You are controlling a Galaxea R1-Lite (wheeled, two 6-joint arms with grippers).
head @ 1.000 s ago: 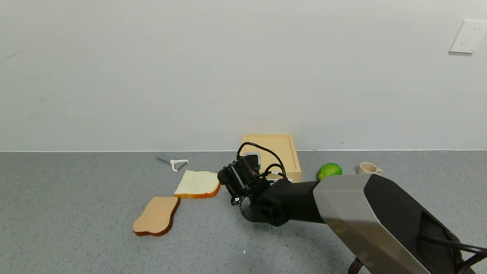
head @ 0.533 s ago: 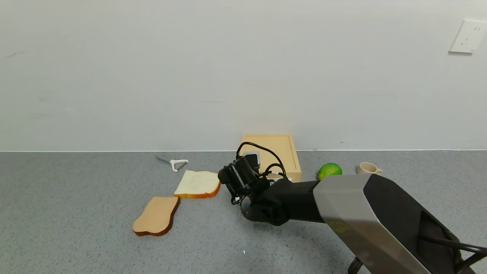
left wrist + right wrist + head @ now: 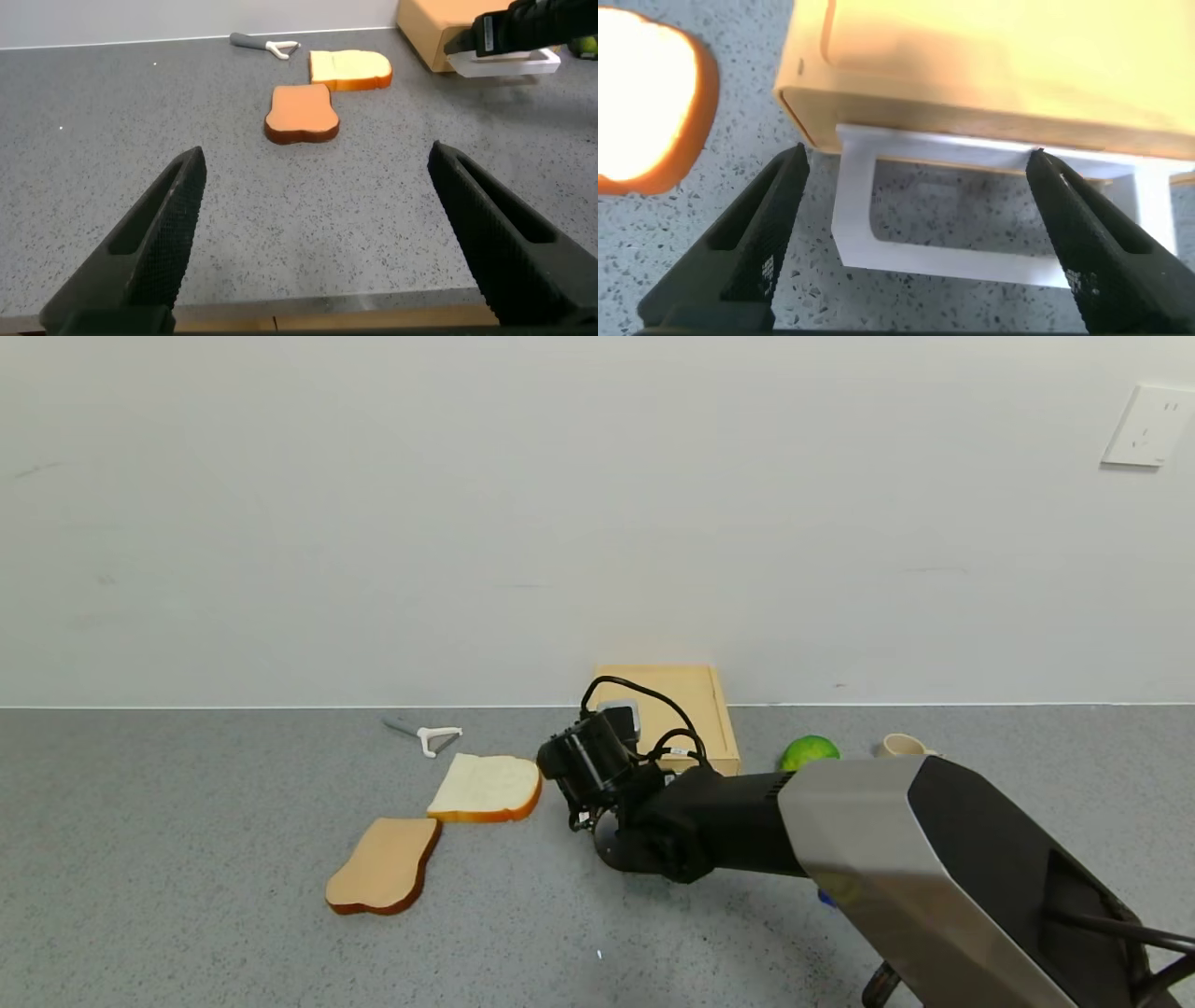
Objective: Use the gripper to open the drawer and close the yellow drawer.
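Observation:
The pale yellow-tan drawer box (image 3: 695, 705) stands against the back wall. In the right wrist view its front (image 3: 990, 75) looks shut, and its white loop handle (image 3: 952, 264) sticks out above the counter before it. My right gripper (image 3: 917, 157) is open. One finger (image 3: 752, 243) is outside the handle's end and the other finger (image 3: 1083, 233) is over the loop; neither grips it. In the head view the right wrist (image 3: 593, 765) hides the handle. My left gripper (image 3: 315, 157) is open and empty, well above the counter, near its front edge.
Two bread slices (image 3: 485, 787) (image 3: 383, 865) lie left of the drawer, with a white peeler (image 3: 431, 737) behind them. A green fruit (image 3: 808, 751) and a small cup (image 3: 898, 744) sit to the drawer's right. The wall is close behind.
My right arm has edged a little toward the drawer and now hides more of the cup and the handle in the head view. The drawer has not moved.

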